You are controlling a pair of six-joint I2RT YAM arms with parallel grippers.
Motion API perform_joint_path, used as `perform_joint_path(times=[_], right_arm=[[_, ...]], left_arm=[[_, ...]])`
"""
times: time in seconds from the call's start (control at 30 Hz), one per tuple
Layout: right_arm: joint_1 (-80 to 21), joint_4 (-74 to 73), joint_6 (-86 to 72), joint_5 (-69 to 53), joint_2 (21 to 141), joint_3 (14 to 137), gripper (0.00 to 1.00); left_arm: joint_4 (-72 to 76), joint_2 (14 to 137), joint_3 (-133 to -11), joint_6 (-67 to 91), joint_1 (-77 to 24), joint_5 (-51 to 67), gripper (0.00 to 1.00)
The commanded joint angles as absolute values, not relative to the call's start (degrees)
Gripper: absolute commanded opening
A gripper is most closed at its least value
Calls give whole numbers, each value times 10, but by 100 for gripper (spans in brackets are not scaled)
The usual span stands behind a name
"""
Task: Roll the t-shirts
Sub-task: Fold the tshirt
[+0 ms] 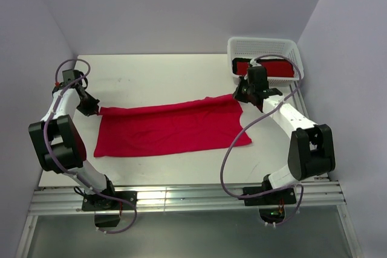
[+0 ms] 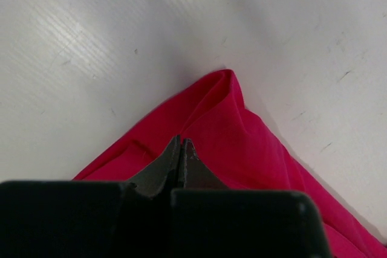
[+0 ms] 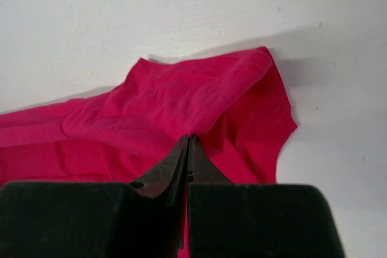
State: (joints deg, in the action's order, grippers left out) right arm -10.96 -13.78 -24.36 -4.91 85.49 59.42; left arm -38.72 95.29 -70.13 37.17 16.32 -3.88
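Observation:
A bright pinkish-crimson t-shirt (image 1: pixel 172 128) lies spread across the middle of the white table, its far edge folded over and drawn between the two arms. My left gripper (image 1: pixel 95 110) is at the shirt's far left corner. In the left wrist view its jaws (image 2: pixel 181 142) are shut, pinching the cloth (image 2: pixel 242 131), which peaks just ahead of them. My right gripper (image 1: pixel 240 96) is at the far right corner. Its jaws (image 3: pixel 188 138) are shut on a raised fold of the shirt (image 3: pixel 181 98). A deeper red rolled t-shirt (image 1: pixel 272 67) lies in the basket.
A white mesh basket (image 1: pixel 260 45) stands at the back right corner, just behind my right wrist. White walls close in the table at the back and on both sides. A metal rail runs along the near edge by the arm bases.

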Motion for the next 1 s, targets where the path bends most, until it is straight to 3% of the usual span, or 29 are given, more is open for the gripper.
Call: perform_joint_path(times=[0.0,0.53,0.97], right_arm=[[-104,-147,-249,-32,822,579,0],[-105,-179,-270,-26,763,508,0],[-116,-193,-285,-33,786,481,0]], left_arm=[[-394,923,-690,377,166,-51,0],[-421,906,-660,388,180,-69,0],[-414,939,-628,388,188,-48,0]])
